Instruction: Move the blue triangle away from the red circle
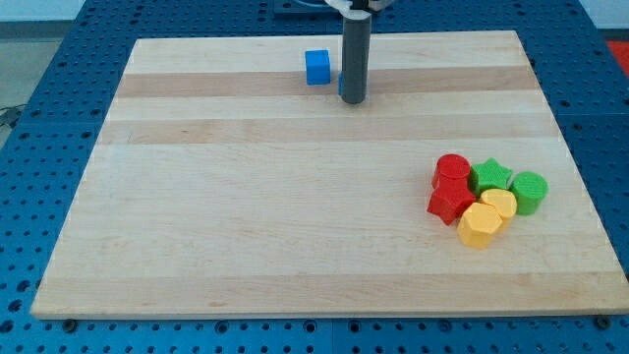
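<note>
My tip (pixel 354 101) rests on the board near the view's top centre. A sliver of a blue block (pixel 341 85) shows at the rod's left edge; the rod hides most of it, so its shape is unclear. A blue cube (pixel 316 67) sits just left of the rod. The red circle (pixel 452 169) is far off at the view's right, at the top left of a cluster of blocks.
The cluster at the right also holds a red star (pixel 449 202), a green star (pixel 489 177), a green circle (pixel 529 192), a yellow heart (pixel 499 204) and a yellow hexagon (pixel 480 225). The wooden board (pixel 246 216) lies on a blue perforated table.
</note>
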Controlling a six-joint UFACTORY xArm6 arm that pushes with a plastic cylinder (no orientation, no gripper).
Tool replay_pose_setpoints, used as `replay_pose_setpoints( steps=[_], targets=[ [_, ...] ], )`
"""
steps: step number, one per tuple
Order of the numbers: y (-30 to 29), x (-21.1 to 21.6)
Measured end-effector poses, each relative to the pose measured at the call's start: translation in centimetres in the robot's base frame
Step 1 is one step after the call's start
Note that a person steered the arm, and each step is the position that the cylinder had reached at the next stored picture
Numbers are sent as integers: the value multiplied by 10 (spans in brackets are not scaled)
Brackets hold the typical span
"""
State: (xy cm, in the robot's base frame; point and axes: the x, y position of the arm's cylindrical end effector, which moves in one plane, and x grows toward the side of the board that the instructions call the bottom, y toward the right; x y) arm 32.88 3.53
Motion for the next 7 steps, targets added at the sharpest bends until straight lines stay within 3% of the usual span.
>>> replay_pose_setpoints(
  steps=[1,4,7],
  targets=[
    [9,27],
    [30,-7],
    [-20,-18]
  ],
)
